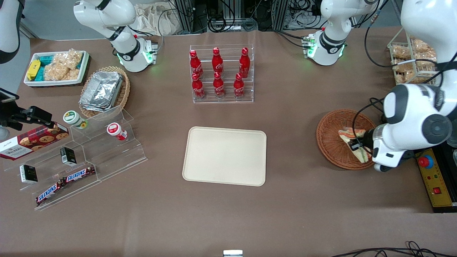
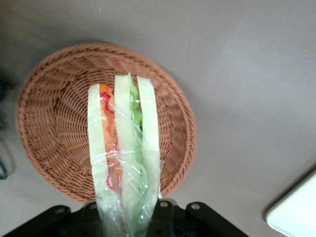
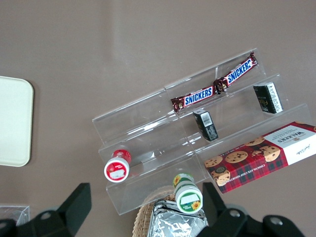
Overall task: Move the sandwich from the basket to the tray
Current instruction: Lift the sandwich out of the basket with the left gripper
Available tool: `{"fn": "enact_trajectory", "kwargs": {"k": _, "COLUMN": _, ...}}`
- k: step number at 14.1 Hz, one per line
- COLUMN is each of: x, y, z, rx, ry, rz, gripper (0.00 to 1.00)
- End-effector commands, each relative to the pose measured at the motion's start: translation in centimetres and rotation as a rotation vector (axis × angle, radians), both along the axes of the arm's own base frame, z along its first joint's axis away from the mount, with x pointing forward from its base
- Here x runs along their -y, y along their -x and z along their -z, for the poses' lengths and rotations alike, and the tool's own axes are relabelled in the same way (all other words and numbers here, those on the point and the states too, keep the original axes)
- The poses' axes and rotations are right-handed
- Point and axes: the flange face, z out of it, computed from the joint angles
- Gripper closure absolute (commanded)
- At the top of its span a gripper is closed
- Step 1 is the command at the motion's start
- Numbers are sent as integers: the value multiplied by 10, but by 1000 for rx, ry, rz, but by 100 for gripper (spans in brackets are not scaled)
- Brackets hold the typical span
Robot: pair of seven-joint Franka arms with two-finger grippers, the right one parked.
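Note:
My left gripper (image 1: pixel 360 145) is shut on the clear-wrapped sandwich (image 1: pixel 351 135), a wedge of white bread with orange and green layers. It holds the sandwich above the round reddish-brown wicker basket (image 1: pixel 330 137) at the working arm's end of the table. In the left wrist view the sandwich (image 2: pixel 123 138) stands out from between the black fingers (image 2: pixel 169 213) of the gripper (image 2: pixel 126 217), over the basket (image 2: pixel 54 123). The cream-beige tray (image 1: pixel 225 157) lies bare at the table's middle, toward the parked arm from the basket. Its corner shows in the left wrist view (image 2: pixel 296 207).
A clear rack of red bottles (image 1: pixel 221 75) stands farther from the camera than the tray. A yellow control box with a red button (image 1: pixel 431 178) lies beside the basket. A wire rack of bagged snacks (image 1: pixel 410 60) stands farther back. Acrylic shelves with snacks (image 1: pixel 89 150) lie toward the parked arm's end.

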Motion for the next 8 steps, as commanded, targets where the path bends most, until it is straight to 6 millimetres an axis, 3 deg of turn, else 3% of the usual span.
{"fn": "enact_trajectory", "kwargs": {"k": 1, "x": 13, "y": -9, "z": -63, "rx": -12, "ry": 6, "rz": 9, "gripper": 76}}
{"fn": "enact_trajectory", "kwargs": {"k": 2, "x": 23, "y": -11, "z": -80, "rx": 1, "ry": 14, "rz": 24, "gripper": 76}}
{"fn": "enact_trajectory", "kwargs": {"k": 4, "x": 38, "y": -12, "z": -96, "rx": 31, "ry": 28, "rz": 45, "gripper": 76}}
{"fn": "enact_trajectory", "kwargs": {"k": 6, "x": 62, "y": -10, "z": -87, "rx": 17, "ry": 34, "rz": 84, "gripper": 76}}
{"fn": "enact_trajectory", "kwargs": {"k": 8, "x": 107, "y": -7, "z": -64, "rx": -13, "ry": 36, "rz": 158, "gripper": 76}}
